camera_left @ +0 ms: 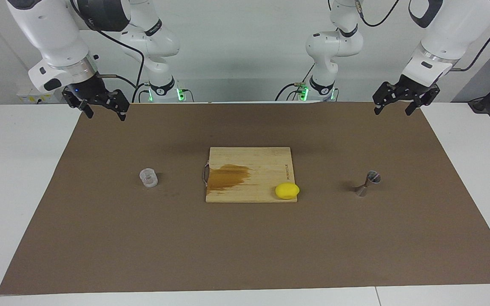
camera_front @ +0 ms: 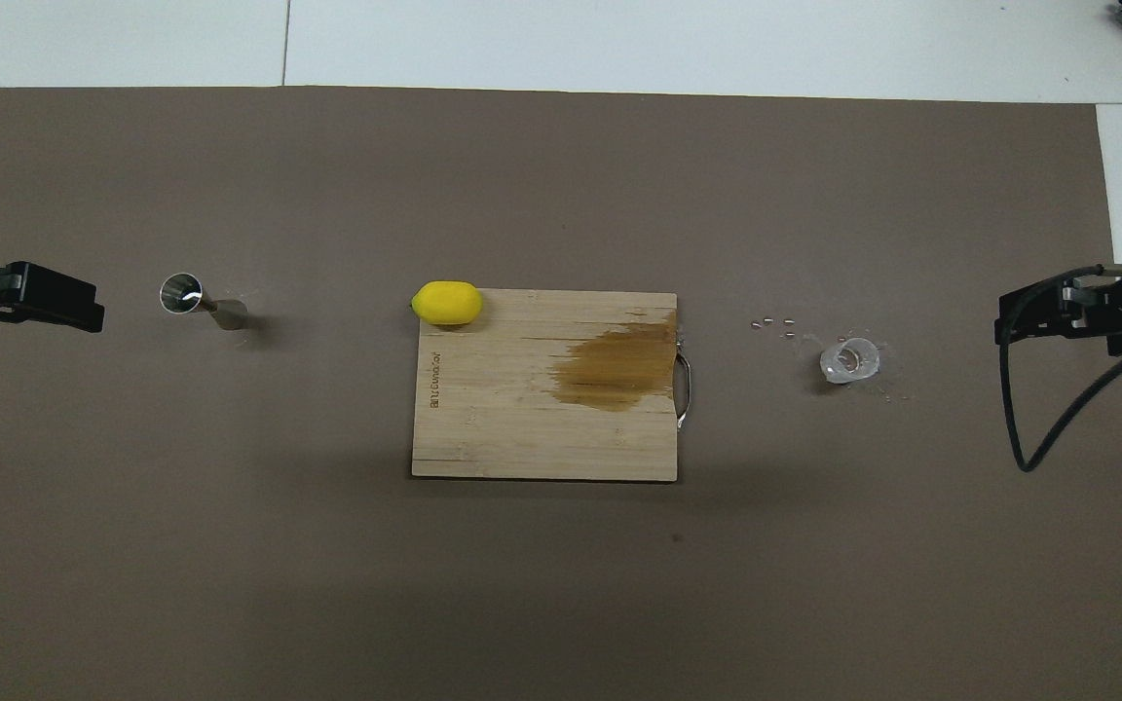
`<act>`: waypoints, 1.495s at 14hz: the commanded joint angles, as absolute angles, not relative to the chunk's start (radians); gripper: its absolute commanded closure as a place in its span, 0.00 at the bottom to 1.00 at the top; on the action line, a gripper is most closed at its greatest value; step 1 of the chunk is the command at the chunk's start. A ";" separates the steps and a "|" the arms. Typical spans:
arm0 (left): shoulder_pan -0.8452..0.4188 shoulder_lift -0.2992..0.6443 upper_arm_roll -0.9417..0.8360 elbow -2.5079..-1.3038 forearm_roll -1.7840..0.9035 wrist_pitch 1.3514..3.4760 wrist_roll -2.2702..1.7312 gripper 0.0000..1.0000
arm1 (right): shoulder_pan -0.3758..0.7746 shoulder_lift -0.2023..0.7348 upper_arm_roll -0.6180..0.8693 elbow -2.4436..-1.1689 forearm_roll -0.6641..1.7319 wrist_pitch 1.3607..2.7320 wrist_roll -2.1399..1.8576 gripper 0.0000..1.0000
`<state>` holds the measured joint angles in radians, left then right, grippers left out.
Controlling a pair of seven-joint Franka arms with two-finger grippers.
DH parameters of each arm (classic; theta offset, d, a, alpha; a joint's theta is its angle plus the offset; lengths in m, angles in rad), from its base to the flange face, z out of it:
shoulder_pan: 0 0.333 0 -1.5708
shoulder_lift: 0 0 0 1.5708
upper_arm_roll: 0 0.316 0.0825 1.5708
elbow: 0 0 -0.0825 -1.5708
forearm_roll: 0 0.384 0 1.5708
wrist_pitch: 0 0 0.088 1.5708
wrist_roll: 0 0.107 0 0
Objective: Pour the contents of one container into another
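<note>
The small clear glass cup (camera_left: 148, 177) stands on the brown mat toward the right arm's end of the table; it also shows in the overhead view (camera_front: 850, 360). The steel hourglass jigger (camera_left: 368, 182) stands on the mat toward the left arm's end, and also shows in the overhead view (camera_front: 199, 301). My right gripper (camera_left: 104, 114) hangs open and empty, raised over the mat's right side, well apart from the cup. My left gripper (camera_left: 392, 111) hangs open and empty, raised over the mat's left side, well apart from the jigger.
A wooden cutting board (camera_left: 266, 161) with a dark wet stain and a metal handle lies mid-table between cup and jigger. A yellow lemon (camera_left: 287, 191) sits at its corner toward the jigger. Small droplets (camera_front: 775, 323) lie on the mat by the cup.
</note>
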<state>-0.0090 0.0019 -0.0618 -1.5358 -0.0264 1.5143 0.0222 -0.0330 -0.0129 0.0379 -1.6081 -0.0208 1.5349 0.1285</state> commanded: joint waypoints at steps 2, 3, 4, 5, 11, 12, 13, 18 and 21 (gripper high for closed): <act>-0.017 -0.006 -0.057 -1.540 -0.029 1.523 0.025 0.00 | -0.044 -0.034 0.040 -1.631 0.000 1.548 0.114 0.00; -0.017 -0.006 -0.058 -1.543 -0.029 1.522 0.029 0.00 | -0.044 -0.034 0.040 -1.631 0.000 1.548 0.114 0.00; -0.017 -0.008 -0.057 -1.546 -0.029 1.517 0.034 0.00 | -0.044 -0.034 0.040 -1.631 0.000 1.548 0.114 0.00; -0.017 -0.014 -0.058 -1.551 -0.029 1.513 0.035 0.00 | -0.044 -0.034 0.040 -1.632 0.000 1.549 0.114 0.00; -0.017 -0.014 -0.057 -1.555 -0.029 1.522 0.029 0.00 | -0.044 -0.034 0.040 -1.632 0.000 1.546 0.114 0.00; -0.017 -0.014 -0.058 -1.555 -0.029 1.520 0.025 0.00 | -0.044 -0.034 0.040 -1.632 0.000 1.548 0.114 0.00; -0.021 -0.014 -0.058 -1.555 -0.029 1.525 0.023 0.00 | -0.044 -0.034 0.040 -1.632 0.000 1.548 0.114 0.00; -0.040 0.018 -0.057 -1.578 -0.014 1.583 -0.033 0.00 | -0.044 -0.034 0.040 -1.632 0.000 1.546 0.114 0.00; -0.052 0.102 -0.055 -1.554 -0.018 1.585 -0.167 0.00 | -0.044 -0.034 0.040 -1.632 0.000 1.546 0.114 0.00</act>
<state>-0.0272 0.0447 -0.0655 -1.5683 -0.0253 1.5705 -0.0799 -0.0330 -0.0131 0.0379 -1.6081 -0.0208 1.5349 0.1285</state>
